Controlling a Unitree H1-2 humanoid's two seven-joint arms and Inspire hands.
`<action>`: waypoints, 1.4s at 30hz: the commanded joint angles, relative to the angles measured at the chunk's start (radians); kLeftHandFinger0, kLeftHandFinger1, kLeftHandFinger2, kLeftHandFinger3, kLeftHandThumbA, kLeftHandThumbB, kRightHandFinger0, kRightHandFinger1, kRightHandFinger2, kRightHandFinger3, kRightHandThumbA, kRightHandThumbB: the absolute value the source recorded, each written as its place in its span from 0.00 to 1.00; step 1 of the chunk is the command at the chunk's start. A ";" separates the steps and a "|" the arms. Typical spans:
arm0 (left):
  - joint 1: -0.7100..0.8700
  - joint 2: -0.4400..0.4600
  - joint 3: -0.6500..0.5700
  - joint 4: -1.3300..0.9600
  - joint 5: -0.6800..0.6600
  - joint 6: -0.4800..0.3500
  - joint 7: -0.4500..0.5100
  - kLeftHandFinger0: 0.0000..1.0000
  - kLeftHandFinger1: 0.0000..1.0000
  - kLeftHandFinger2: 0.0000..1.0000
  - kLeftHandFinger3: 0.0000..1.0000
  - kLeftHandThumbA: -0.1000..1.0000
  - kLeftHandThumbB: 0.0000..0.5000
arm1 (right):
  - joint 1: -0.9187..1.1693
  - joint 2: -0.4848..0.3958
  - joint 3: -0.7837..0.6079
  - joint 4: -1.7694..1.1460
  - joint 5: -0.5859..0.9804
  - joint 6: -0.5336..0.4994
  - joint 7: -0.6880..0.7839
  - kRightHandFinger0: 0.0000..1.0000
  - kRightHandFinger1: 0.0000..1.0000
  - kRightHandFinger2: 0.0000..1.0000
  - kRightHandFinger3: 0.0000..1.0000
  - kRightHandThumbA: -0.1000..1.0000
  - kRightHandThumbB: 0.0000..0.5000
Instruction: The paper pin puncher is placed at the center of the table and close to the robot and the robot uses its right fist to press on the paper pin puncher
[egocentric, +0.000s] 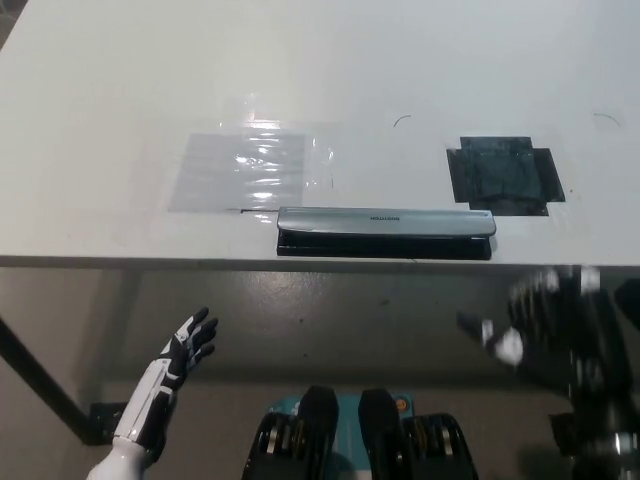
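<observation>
The paper pin puncher (385, 232), a long silver bar on a black base, lies along the near edge of the white table (330, 80), about at its middle. My black right hand (545, 335) is below the table edge at the lower right, blurred, apart from the puncher; its fingers look curled. My white left hand (185, 350) rests at the lower left below the table edge, open with fingers apart, holding nothing.
A patch of clear shiny tape (245, 168) sits on the table left of the puncher. A dark taped square (503, 175) lies at the right, behind the puncher's right end. A dark table leg (35, 385) runs at the lower left.
</observation>
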 joint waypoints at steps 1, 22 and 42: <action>-0.027 0.009 0.003 -0.019 -0.007 -0.052 -0.010 1.00 1.00 1.00 1.00 1.00 0.54 | -0.220 0.002 -0.010 -0.056 0.075 0.196 -0.018 0.00 0.00 0.01 0.00 1.00 0.49; -0.030 -0.003 -0.012 -0.009 0.007 -0.049 -0.008 1.00 1.00 1.00 1.00 1.00 0.51 | -0.785 0.096 -0.088 0.595 0.062 0.187 -0.065 0.00 0.00 0.11 0.11 1.00 0.43; -0.038 -0.006 -0.051 -0.002 0.031 -0.034 -0.012 1.00 1.00 1.00 1.00 1.00 0.47 | -0.657 0.105 -0.106 0.843 0.029 0.057 -0.073 0.00 0.00 0.01 0.00 1.00 0.32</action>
